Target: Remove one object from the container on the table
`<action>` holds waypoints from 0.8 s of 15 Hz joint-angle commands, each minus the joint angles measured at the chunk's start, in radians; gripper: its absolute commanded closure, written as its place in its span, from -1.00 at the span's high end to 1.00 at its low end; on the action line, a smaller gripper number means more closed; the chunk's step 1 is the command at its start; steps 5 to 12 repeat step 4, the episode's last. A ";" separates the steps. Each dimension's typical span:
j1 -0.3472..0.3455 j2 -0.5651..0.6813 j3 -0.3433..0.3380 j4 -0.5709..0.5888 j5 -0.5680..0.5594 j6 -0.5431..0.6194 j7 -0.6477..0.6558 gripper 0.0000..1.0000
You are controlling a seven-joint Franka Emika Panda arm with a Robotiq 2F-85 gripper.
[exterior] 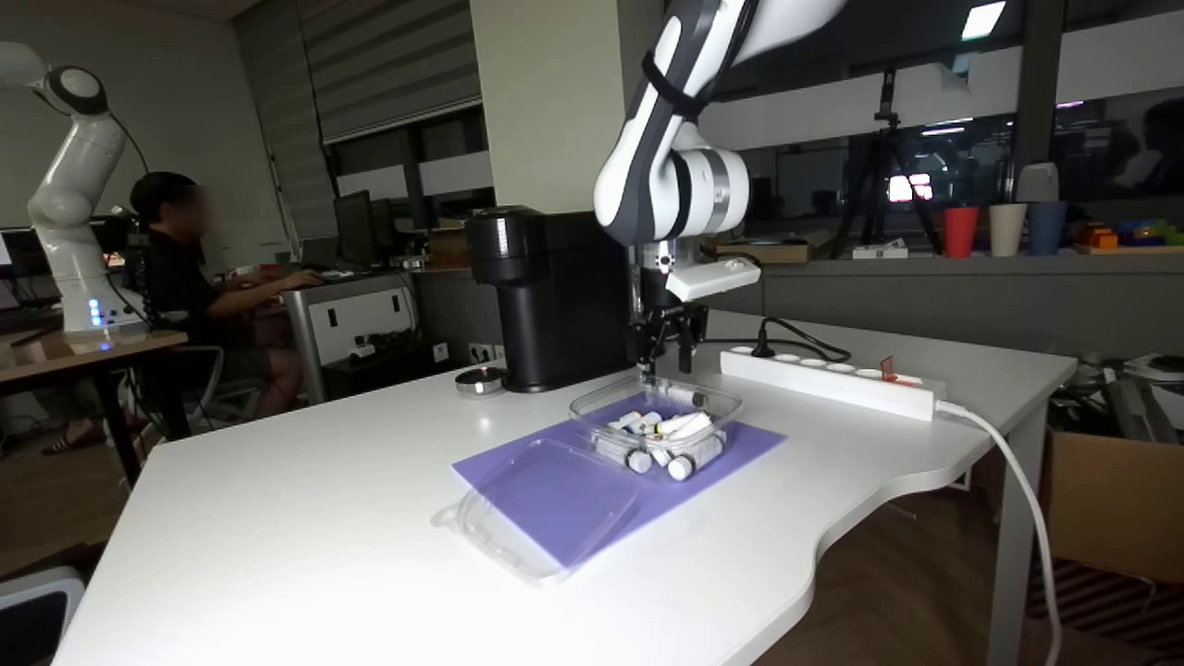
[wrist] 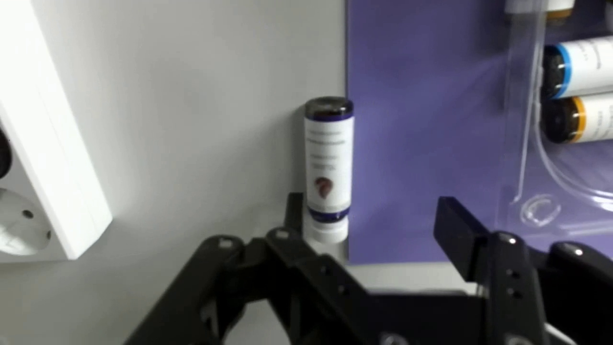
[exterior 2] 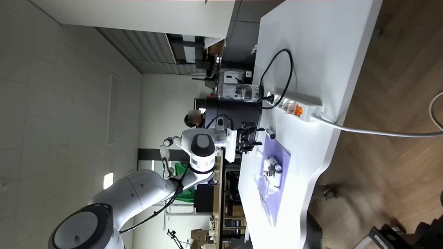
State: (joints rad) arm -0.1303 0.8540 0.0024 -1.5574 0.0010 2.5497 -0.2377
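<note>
A clear plastic container (exterior: 581,416) stands on a flat purple sheet (exterior: 760,441) on the white table (exterior: 305,527). Several small white-labelled bottles (exterior: 661,427) lie in it; two show at the right of the wrist view (wrist: 586,67). One bottle with a purple band (wrist: 329,163) lies outside the container, along the sheet's edge; an exterior view shows it too (exterior 2: 270,134). My gripper (wrist: 371,213) is open above the table, behind the container in an exterior view (exterior: 666,359). In the wrist view its left finger appears just left of the bottle's white-capped end. It holds nothing.
A clear lid (exterior: 555,499) lies partly on the sheet. A white power strip (exterior: 832,384) with a black cable stands beside the bottle's side of the sheet. A tall black coffee machine (exterior: 555,287) stands behind, with a round metallic object (exterior: 480,381) near it.
</note>
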 commanded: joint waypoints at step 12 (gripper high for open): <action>0.001 -0.042 -0.005 0.002 -0.007 -0.043 0.027 0.80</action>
